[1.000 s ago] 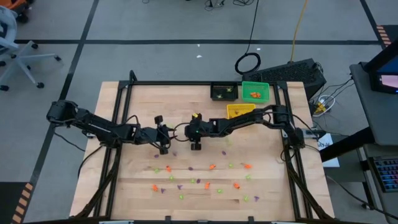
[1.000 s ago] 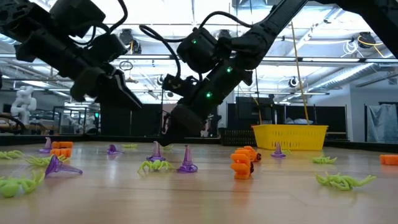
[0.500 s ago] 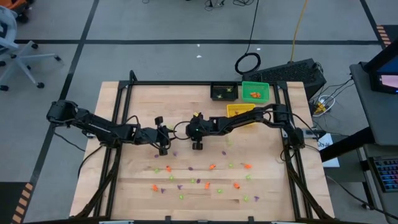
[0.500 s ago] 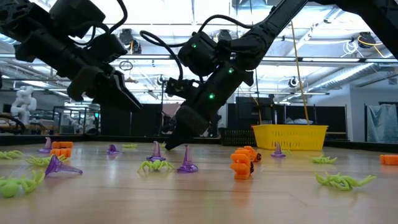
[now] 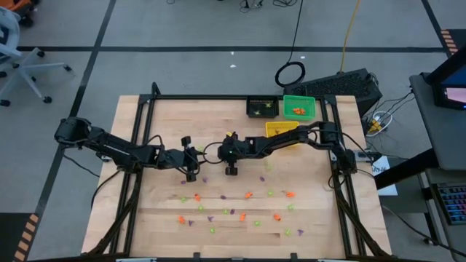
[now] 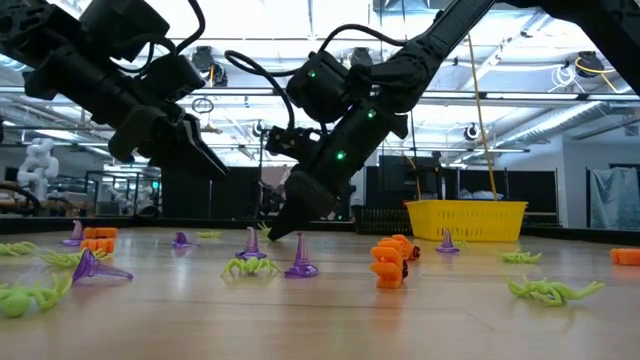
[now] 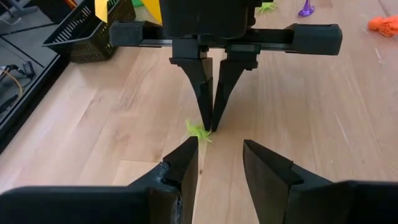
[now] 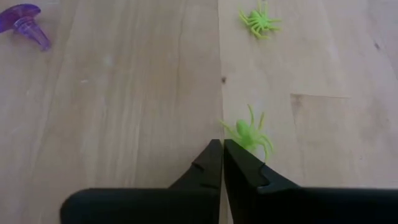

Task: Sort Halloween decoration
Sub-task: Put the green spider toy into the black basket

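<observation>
1. Three bins (image 5: 281, 116) are grouped at the table's (image 5: 145, 218) far right area.
2. The trinkets (image 5: 240, 207) are scattered across the near half.
3. Both grippers, left (image 5: 191, 173) and right (image 5: 231, 170), are positioned mid-table, between bins and trinkets.

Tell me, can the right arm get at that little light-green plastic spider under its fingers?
Probably yes. The right gripper hangs nearly shut right beside the light-green plastic spider, bare wood around it. The left gripper waits close, open.
</observation>
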Controlling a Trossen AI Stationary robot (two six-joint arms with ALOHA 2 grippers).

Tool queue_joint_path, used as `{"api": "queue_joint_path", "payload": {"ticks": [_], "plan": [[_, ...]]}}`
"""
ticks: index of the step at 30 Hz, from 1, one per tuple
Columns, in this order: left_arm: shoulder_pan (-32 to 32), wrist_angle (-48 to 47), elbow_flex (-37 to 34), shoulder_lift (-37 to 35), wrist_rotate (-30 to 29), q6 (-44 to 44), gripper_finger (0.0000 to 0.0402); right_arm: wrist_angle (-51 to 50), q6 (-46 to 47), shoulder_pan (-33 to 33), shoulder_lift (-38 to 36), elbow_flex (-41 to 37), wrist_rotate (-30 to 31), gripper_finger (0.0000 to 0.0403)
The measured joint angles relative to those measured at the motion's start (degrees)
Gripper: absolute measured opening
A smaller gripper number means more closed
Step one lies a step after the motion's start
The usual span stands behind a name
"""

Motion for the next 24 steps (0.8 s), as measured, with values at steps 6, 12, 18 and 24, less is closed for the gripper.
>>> {"api": "queue_joint_path", "payload": {"ticks": [6,12,18,24], "plan": [[0.00,-0.21,0.04,0.02,-0.02,-0.01,0.0128,-1.03,-0.79,1.18,-1.77,-0.07,0.01,0.0000],[0.00,-0.50,0.04,0.02,-0.02,-0.01,0.0128,-2.25,-1.17,2.12,-3.52,-0.07,0.47,0.0000],[0.00,-0.50,0.04,0.02,0.00,-0.05,0.0128,4.61,2.08,2.06,-1.84,-0.04,4.26,0.0014],[0.00,-0.52,0.04,0.02,1.17,-1.27,0.0128,8.48,6.27,1.99,0.13,-0.04,2.86,0.0094]]}}
